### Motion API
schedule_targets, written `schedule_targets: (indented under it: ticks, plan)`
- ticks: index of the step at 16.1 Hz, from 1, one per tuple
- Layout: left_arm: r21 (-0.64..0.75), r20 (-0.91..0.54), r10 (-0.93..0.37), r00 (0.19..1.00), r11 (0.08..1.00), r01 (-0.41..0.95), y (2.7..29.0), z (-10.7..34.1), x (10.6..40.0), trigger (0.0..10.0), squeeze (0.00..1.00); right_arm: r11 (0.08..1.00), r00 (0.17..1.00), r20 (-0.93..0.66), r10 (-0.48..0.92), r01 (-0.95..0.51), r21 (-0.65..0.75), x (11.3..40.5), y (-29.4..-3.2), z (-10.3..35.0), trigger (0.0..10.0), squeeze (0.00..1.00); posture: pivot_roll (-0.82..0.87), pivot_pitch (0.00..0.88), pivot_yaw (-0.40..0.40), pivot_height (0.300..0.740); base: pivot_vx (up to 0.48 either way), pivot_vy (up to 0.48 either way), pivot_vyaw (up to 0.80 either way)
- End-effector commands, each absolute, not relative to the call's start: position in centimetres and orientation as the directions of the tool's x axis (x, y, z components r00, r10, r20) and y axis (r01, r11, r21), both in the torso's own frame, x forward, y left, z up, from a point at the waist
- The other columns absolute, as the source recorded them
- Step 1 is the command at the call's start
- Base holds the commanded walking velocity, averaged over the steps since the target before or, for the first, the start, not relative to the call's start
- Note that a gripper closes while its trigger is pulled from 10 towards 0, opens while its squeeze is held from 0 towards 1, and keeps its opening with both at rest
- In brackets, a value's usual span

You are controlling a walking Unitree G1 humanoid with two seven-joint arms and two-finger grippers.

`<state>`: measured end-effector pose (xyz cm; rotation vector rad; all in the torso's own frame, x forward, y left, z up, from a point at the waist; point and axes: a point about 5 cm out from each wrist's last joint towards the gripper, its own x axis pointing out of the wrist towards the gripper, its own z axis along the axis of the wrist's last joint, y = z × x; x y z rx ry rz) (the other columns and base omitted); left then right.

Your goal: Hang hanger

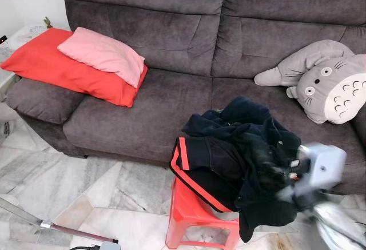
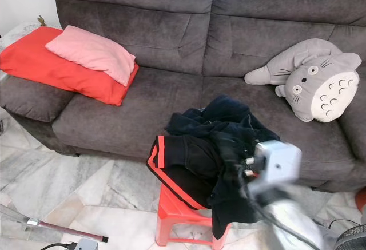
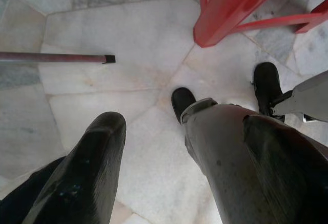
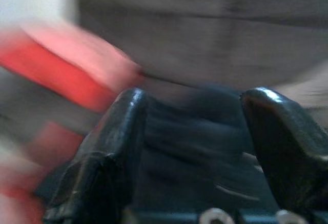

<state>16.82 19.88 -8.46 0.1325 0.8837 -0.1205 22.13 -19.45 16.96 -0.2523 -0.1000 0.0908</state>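
Observation:
A heap of dark clothes [image 1: 240, 153] with an orange-red stripe lies on a red plastic stool [image 1: 194, 215] in front of the sofa. My right arm is blurred by motion at the heap's right side. Its gripper [image 1: 284, 174] is at the clothes, with the grey wrist block [image 2: 277, 161] just behind. In the right wrist view the two black fingers [image 4: 102, 157] stand apart, open, with the dark cloth [image 4: 195, 147] close beyond them and nothing held. My left gripper [image 3: 179, 126] hangs open over the marble floor beside my own legs.
A dark grey sofa [image 1: 143, 112] fills the back, with a red cushion [image 1: 63, 67] and a pink pillow [image 1: 103, 52] at its left and a grey plush toy [image 1: 326, 78] at its right. A metal pole [image 1: 57, 227] lies on the floor at the left. A fan [image 2: 350, 241] stands at the lower right.

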Motion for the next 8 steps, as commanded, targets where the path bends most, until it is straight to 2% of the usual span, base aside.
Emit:
schedule_targets:
  ticks: [1,3,4,5,6,7,8]
  plan:
    - [0.061,-0.813,-0.055,0.580,0.982,0.178,19.7,-9.1,15.6,10.0,0.00,0.876,0.988,0.152,-0.037,0.105,-0.471,20.3,-20.6,17.5,10.0,0.00,-0.17,0.161,-0.002,0.740,0.000,0.000,0.00]
    - [0.058,-0.815,-0.064,0.576,0.980,0.190,19.3,-9.2,15.5,10.0,0.00,0.732,0.983,0.160,-0.086,0.172,-0.659,17.8,-21.0,17.1,10.0,0.00,-0.18,0.162,-0.004,0.740,0.000,0.000,0.00]
    - [0.055,-0.814,-0.068,0.577,0.980,0.193,19.4,-9.2,15.5,10.0,0.00,0.602,0.973,0.203,-0.108,0.226,-0.766,16.3,-21.2,17.5,10.0,0.00,-0.19,0.161,-0.010,0.740,0.000,0.000,0.00]
    - [0.055,-0.814,-0.068,0.576,0.980,0.193,19.5,-9.2,15.5,10.0,0.00,0.533,0.958,0.217,-0.185,0.284,-0.797,15.2,-21.9,17.1,10.0,0.00,-0.20,0.157,-0.016,0.740,0.000,0.000,0.00]
    - [0.054,-0.816,-0.069,0.574,0.979,0.195,19.5,-9.2,15.4,10.0,0.00,0.500,0.956,0.173,-0.236,0.273,-0.822,14.6,-22.5,16.0,10.0,0.12,-0.21,0.152,-0.021,0.740,0.000,0.000,0.00]
    - [0.053,-0.817,-0.070,0.572,0.979,0.196,19.4,-9.2,15.4,10.0,0.00,0.528,0.958,0.097,-0.270,0.232,-0.817,14.1,-22.8,14.3,10.0,1.00,-0.21,0.148,-0.023,0.740,0.000,0.000,0.00]
    - [0.051,-0.818,-0.073,0.570,0.979,0.198,19.3,-9.3,15.3,10.0,0.00,0.533,0.950,0.013,-0.313,0.187,-0.825,13.7,-23.3,12.3,10.0,1.00,-0.20,0.140,-0.027,0.740,0.000,0.000,0.00]
